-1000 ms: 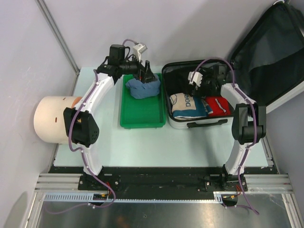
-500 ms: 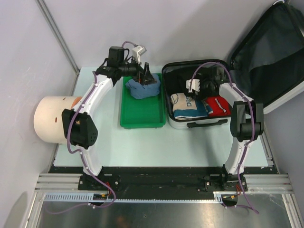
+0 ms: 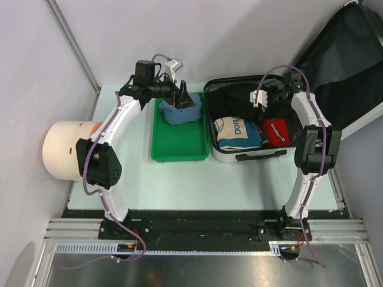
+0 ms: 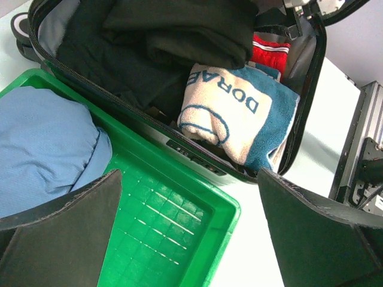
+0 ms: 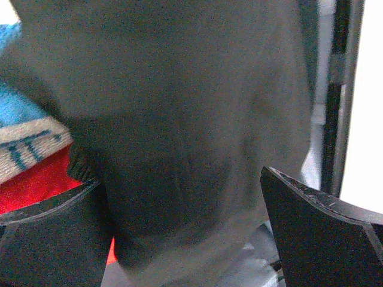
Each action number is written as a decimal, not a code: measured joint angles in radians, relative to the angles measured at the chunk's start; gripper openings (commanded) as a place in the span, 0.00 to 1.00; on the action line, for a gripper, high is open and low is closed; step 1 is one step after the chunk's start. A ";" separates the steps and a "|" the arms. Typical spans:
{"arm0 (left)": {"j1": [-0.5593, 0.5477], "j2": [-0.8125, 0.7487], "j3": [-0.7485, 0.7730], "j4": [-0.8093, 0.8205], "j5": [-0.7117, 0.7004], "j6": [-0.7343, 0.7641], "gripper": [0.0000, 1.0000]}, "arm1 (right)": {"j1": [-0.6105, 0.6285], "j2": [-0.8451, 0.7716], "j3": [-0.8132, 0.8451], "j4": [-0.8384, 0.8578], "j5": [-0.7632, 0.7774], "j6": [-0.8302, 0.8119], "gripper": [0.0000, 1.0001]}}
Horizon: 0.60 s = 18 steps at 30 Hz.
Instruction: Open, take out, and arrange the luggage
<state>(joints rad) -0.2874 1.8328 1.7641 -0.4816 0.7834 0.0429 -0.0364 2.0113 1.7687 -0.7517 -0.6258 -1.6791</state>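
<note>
The luggage (image 3: 239,156) lies open on the table at the right, its dark-lined lid (image 3: 335,72) leaning back against the wall. Inside are a blue-and-cream towel (image 3: 236,133), a red garment (image 3: 276,131) and dark clothes (image 3: 230,98). My right gripper (image 3: 267,101) is open, low over the far part of the case; in its wrist view (image 5: 179,176) a blurred dark garment (image 5: 179,89) fills the space between the fingers. My left gripper (image 3: 184,95) is open over a blue cloth (image 3: 179,112) in the green tray (image 3: 179,146); the left wrist view (image 4: 188,179) shows that cloth (image 4: 42,143) by its left finger.
A cream cylinder (image 3: 66,149) lies at the table's left edge. The green tray's near half (image 4: 161,221) is bare. The tray stands right against the suitcase rim (image 4: 179,146). Grey walls close in at the back and left.
My right gripper has moved back and to the right, deeper over the dark clothes in the case. My left gripper has stayed over the blue cloth.
</note>
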 measured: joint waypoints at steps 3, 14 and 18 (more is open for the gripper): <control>0.003 0.000 0.000 0.000 0.006 0.000 1.00 | -0.014 0.011 0.005 -0.049 0.007 -0.023 1.00; 0.016 0.000 -0.001 0.000 0.013 -0.008 1.00 | 0.015 0.037 -0.063 -0.006 0.039 -0.043 1.00; 0.017 0.000 -0.001 0.000 0.016 -0.014 1.00 | 0.037 0.055 -0.068 0.046 0.064 -0.041 1.00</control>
<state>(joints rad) -0.2707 1.8328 1.7630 -0.4816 0.7990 0.0284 0.0010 2.0659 1.7012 -0.7059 -0.5613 -1.7203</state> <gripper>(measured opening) 0.996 0.994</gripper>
